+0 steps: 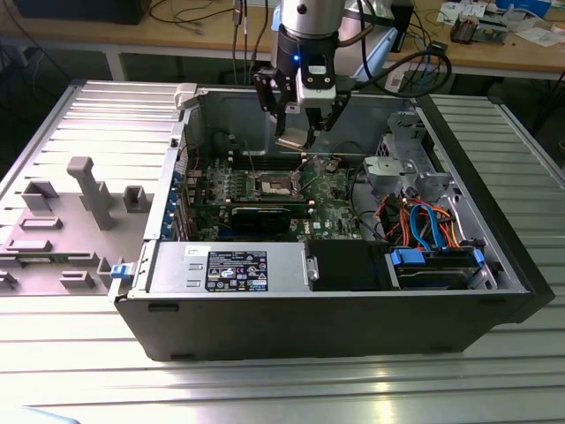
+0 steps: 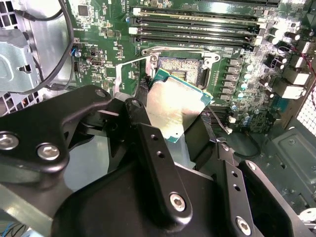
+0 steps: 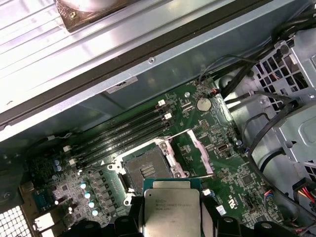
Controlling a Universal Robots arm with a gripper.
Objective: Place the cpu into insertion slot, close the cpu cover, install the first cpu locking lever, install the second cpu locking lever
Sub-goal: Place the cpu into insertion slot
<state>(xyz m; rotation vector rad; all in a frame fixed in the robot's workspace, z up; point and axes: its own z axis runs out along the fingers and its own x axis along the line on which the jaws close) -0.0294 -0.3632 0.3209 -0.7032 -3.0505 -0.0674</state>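
Note:
My gripper hangs inside the open computer case, shut on the cpu, a flat square chip with a silvery face. In both wrist views the cpu sits between the black fingers, a short way above the green board. The insertion slot lies bare with its dark centre showing, just beyond the chip. The cpu cover, a thin silver frame, stands swung open beside the socket.
Long memory slots run along the socket's far side. A black expansion card, the power supply, a drive cage and coloured cables crowd the case. Grey fixtures stand at the exterior view's left.

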